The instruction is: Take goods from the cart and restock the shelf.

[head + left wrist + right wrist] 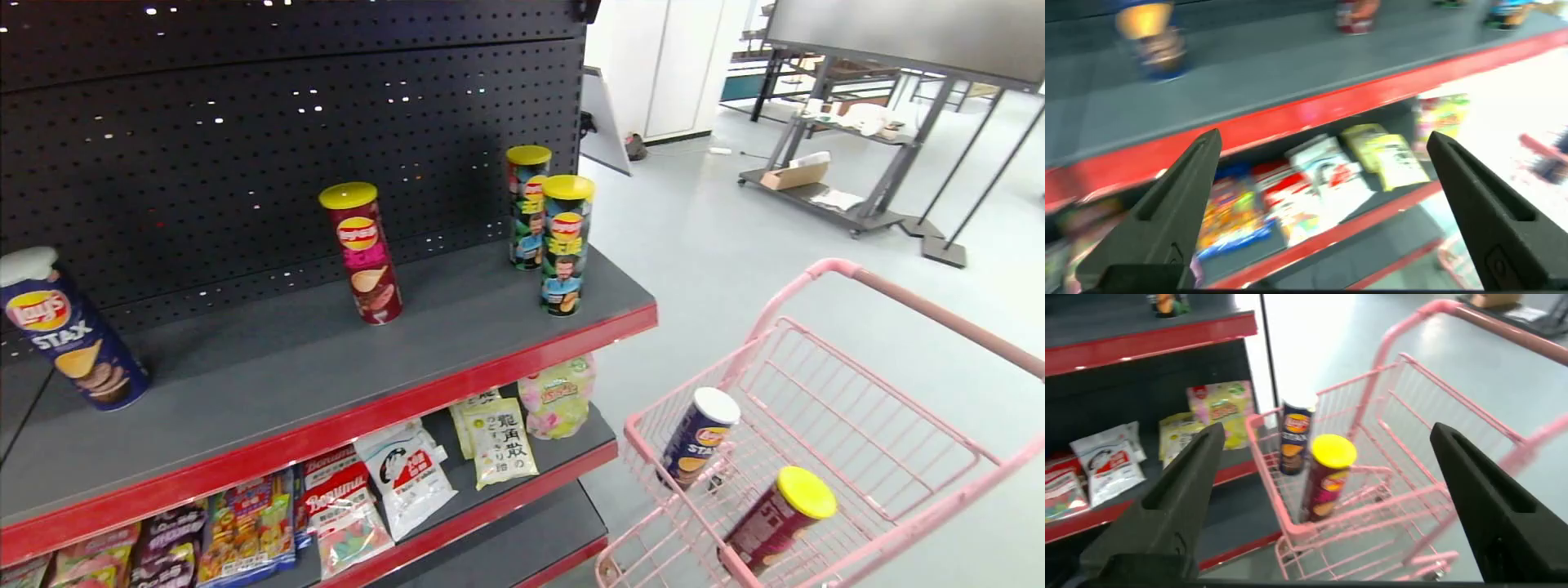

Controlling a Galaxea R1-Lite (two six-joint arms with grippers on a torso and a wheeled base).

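A pink wire cart (849,425) stands right of the shelf. Two chip cans stand in it: a dark blue can with a white lid (698,437) (1295,439) and a maroon can with a yellow lid (775,518) (1327,476). On the grey top shelf (326,359) stand a blue can (69,335), a maroon can (363,253) and two dark patterned cans (565,245). My left gripper (1323,188) is open, facing the red shelf edge and snack bags. My right gripper (1327,482) is open, hanging above and apart from the cart's cans.
Snack bags (408,474) (1315,180) fill the lower shelf. A black pegboard (286,122) backs the top shelf. Behind the cart lies open grey floor (735,245), with a metal stand and rack (833,188) farther back right.
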